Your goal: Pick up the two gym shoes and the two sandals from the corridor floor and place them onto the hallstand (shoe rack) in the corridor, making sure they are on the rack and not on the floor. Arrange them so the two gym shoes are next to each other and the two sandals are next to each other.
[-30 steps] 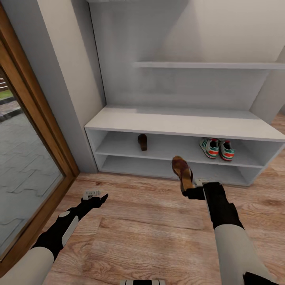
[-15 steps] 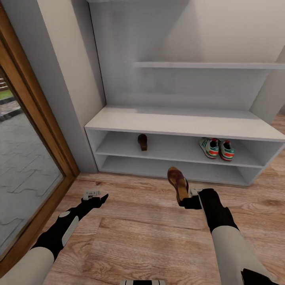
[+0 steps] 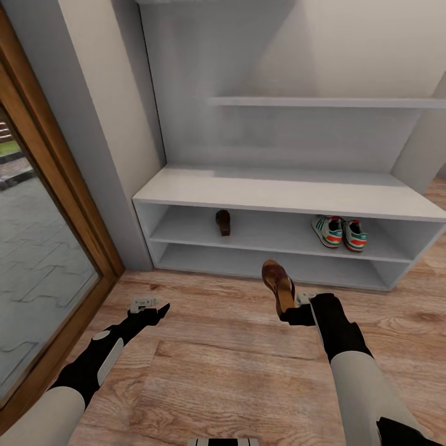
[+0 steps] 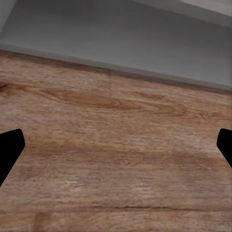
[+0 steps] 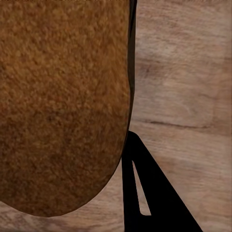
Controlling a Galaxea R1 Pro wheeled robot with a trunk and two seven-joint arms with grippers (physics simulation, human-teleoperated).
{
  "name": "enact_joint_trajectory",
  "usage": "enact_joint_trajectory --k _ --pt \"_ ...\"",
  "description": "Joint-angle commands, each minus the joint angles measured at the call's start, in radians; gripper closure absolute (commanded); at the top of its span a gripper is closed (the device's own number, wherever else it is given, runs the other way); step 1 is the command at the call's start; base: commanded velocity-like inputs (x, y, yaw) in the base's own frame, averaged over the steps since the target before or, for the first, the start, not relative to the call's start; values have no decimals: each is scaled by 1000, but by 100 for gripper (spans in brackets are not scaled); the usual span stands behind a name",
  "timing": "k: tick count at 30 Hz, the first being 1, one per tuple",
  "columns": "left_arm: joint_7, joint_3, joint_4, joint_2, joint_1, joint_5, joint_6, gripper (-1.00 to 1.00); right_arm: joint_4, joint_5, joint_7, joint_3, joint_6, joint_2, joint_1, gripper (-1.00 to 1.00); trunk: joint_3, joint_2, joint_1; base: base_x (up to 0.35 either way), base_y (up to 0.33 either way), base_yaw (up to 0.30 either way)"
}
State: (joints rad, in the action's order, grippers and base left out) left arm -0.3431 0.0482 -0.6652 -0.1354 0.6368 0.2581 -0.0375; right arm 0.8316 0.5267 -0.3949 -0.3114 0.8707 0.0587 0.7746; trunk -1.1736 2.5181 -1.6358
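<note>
Now right gripper clamps brown leather sandal; left gripper spread, empty. Next: carry to white two-shelf hallstand, beside shelved dark sandal.

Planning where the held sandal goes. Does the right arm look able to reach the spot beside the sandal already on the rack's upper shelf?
Probably yes. The right gripper holds the sandal above the floor, just in front of the hallstand. The shelf beside the placed sandal lies open, nothing between.
</note>
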Motion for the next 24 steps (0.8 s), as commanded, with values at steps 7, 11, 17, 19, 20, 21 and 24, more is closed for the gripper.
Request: enact_joint_trajectory --k 7,11,17,19,20,21,24 --pt "-1 4 -1 -1 1 10 -4 -100 3 8 -8 -5 2 2 3 100 -1 0 0 0 0 0" --pt "-1 4 -1 -1 1 10 -4 -100 4 6 -8 -5 2 2 3 100 -1 0 0 0 0 0" --pt "-1 4 -1 -1 0 10 -4 -100 7 6 -8 -7 1 1 3 100 -1 0 0 0 0 0" --pt "-1 4 -1 0 0 9 -4 -100 7 7 -8 -7 1 0 3 100 -1 0 0 0 0 0" --pt "-1 4 -1 0 0 9 -4 -100 7 7 -8 -7 1 0 3 100 -1 0 0 0 0 0" --pt "-2 4 -1 0 0 9 -4 -100 7 7 -8 -7 1 0 3 100 -1 0 0 0 0 0" --pt "-32 5 0 0 1 9 -4 -100 7 8 -8 -6 1 0 3 100 -1 0 0 0 0 0"
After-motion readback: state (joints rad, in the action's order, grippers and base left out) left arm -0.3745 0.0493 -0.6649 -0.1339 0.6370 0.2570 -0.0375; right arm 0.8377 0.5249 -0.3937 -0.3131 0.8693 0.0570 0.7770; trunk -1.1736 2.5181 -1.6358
